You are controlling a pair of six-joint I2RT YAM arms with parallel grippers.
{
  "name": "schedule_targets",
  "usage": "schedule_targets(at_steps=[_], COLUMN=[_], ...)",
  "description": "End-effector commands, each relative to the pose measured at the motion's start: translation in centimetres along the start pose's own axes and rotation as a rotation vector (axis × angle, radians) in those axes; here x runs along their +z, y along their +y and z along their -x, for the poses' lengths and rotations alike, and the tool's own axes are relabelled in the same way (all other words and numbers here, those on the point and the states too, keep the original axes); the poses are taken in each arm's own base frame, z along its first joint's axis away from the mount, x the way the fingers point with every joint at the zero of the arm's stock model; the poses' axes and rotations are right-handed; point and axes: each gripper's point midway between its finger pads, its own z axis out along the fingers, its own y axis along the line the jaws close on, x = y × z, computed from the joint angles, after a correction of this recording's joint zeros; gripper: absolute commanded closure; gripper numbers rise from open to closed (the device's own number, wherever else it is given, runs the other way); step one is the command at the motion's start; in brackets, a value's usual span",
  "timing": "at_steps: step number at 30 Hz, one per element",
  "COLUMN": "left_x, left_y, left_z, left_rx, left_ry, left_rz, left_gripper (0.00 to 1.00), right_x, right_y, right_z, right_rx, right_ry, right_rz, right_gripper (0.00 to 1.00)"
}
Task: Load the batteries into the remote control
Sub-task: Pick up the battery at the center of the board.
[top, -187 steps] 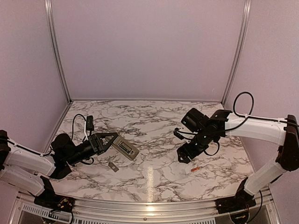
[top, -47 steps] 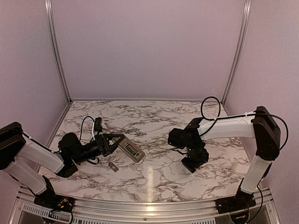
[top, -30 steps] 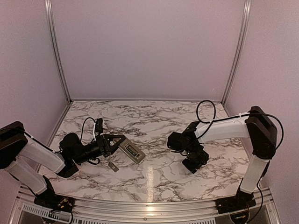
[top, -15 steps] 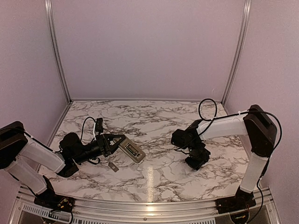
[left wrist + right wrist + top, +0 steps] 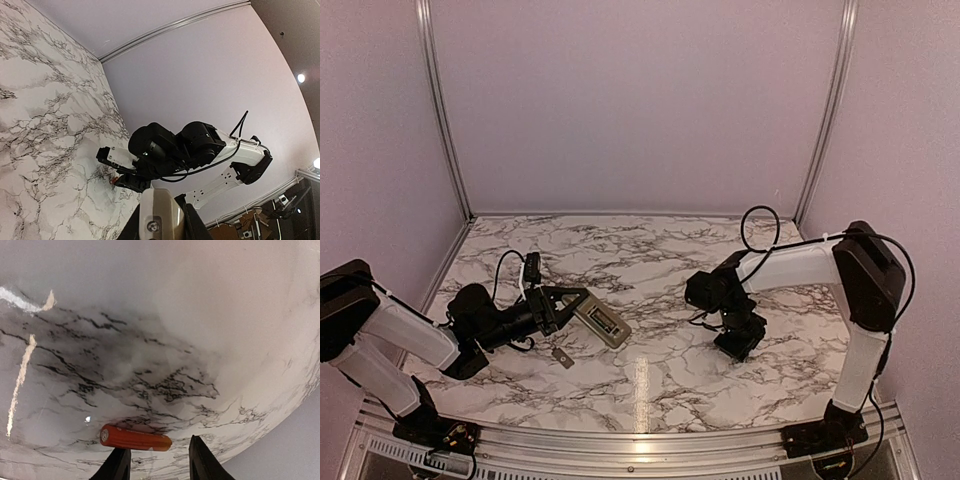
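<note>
A white marble-patterned surface with dark grey veins (image 5: 650, 255) fills the floor of a booth. Plain pale lilac wall panels (image 5: 640, 100) close the back and both sides, joined by silver aluminium corner posts (image 5: 442, 110). A pale streak of reflected light (image 5: 642, 385) lies near the front aluminium rail (image 5: 640, 441).
</note>
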Motion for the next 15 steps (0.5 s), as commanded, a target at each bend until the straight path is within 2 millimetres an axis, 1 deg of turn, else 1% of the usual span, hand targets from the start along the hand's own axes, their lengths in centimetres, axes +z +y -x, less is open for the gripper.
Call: schedule_targets(at_steps=[1, 5, 8, 13, 15], left_x=[-0.7, -0.7, -0.8, -0.9, -0.9], left_y=[-6.4, -6.4, -6.4, -6.4, -6.4], left_z=[2.7, 2.8, 2.8, 2.9, 2.9], left_rx=[0.082, 0.081, 0.081, 0.081, 0.082], left_ry=[-0.112, -0.112, -0.114, -0.116, -0.116], left_rz=[-0.253, -0.253, -0.255, -0.253, -0.253], left_gripper=[1.0, 1.0, 1.0, 1.0, 1.0], right_x=[1.3, 0.8, 1.4, 1.8, 2.0], right_y=[2.2, 2.9, 3.1, 3.2, 3.3], right_z=[4.2, 5.0, 5.0, 5.4, 5.3], right_rx=[-0.033, -0.08, -0.117, -0.121, -0.122], right_ry=[-0.105, -0.132, -0.122, -0.117, -0.11], right_rz=[0.103, 0.153, 0.168, 0.187, 0.191], right_gripper=[0.62, 0.65, 0.67, 0.72, 0.73])
